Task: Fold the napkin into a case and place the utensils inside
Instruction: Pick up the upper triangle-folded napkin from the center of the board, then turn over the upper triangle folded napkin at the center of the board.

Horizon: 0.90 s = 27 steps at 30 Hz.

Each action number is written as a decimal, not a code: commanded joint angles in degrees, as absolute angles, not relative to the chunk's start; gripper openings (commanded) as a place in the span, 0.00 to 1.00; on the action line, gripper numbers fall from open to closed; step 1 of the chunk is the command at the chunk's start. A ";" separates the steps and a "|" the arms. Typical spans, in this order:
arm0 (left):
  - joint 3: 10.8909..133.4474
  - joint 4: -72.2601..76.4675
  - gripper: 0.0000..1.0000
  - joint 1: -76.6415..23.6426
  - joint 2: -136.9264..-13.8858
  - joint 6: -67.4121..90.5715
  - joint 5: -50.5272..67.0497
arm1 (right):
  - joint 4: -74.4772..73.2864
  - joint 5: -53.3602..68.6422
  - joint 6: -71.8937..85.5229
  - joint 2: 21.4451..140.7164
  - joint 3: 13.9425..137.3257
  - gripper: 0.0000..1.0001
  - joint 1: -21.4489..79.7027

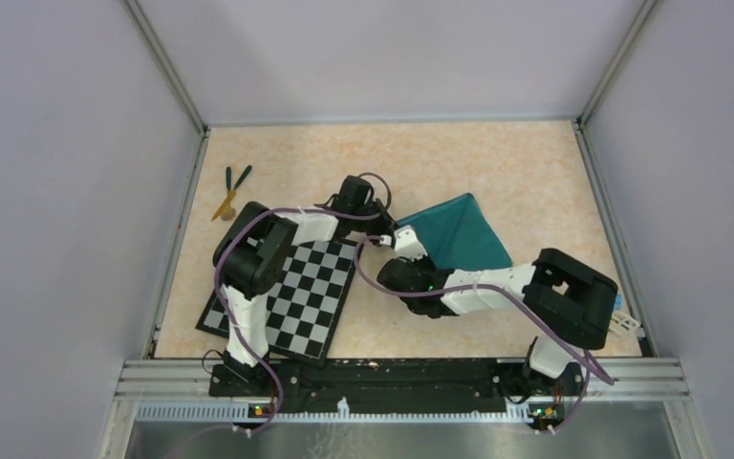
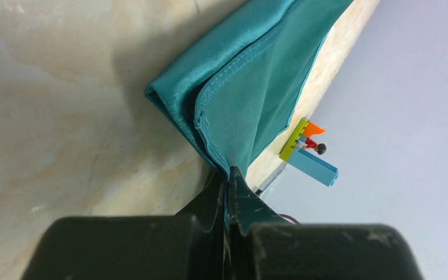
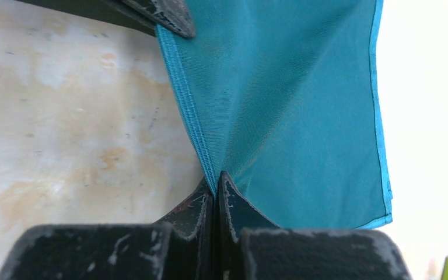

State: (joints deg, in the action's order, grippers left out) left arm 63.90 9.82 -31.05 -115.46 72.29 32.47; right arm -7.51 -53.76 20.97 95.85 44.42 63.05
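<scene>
The teal-green napkin [image 1: 461,235] lies partly folded right of the table's middle. My left gripper [image 1: 383,236] is shut on its near-left corner; in the left wrist view the napkin [image 2: 251,81] runs straight into the closed jaws of the left gripper [image 2: 229,175]. Beside it, my right gripper [image 1: 411,251] is shut on the hemmed edge; the right wrist view shows the napkin [image 3: 286,99] pinched in the right gripper [image 3: 217,178]. The utensils [image 1: 231,190], two with dark green handles and tan heads, lie at the far left, well away from both grippers.
A black-and-white checkerboard mat [image 1: 298,296] lies at the near left under the left arm. Toy blocks [image 2: 309,153] sit by the right wall. The left gripper's fingers [image 3: 163,14] show at the top of the right wrist view. Metal rails border the table.
</scene>
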 commanded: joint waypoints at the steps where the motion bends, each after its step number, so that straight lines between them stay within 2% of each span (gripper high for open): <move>1: 70.09 -2.96 0.00 -30.10 -107.68 63.23 24.26 | -11.62 -41.59 20.48 88.58 48.27 0.00 63.70; 8: 66.10 -16.60 0.00 -30.57 -88.74 58.79 9.93 | -3.25 -2.15 24.58 75.75 46.62 0.00 62.74; 11: 65.43 -18.75 0.00 -34.70 -79.27 56.51 0.52 | 8.68 14.89 31.38 72.50 42.30 0.00 61.07; 13: 68.14 -21.20 0.00 -37.98 -77.40 54.95 -5.27 | 17.79 24.03 37.88 71.18 37.84 0.00 57.81; 16: 72.69 -22.35 0.00 -40.32 -81.62 53.51 -6.31 | 30.64 33.71 47.14 70.62 30.08 0.00 50.67; 19: 80.07 -23.10 0.00 -43.36 -93.04 50.56 -5.74 | 37.93 41.03 52.97 70.06 22.81 0.00 43.27; 24: 100.29 -28.29 0.00 -47.86 -113.87 49.35 -3.03 | 24.15 42.53 49.18 66.33 17.60 0.00 30.68; 27: 108.88 -27.53 0.00 -49.70 -123.18 47.87 -1.70 | 6.97 35.52 42.58 63.28 18.79 0.00 24.78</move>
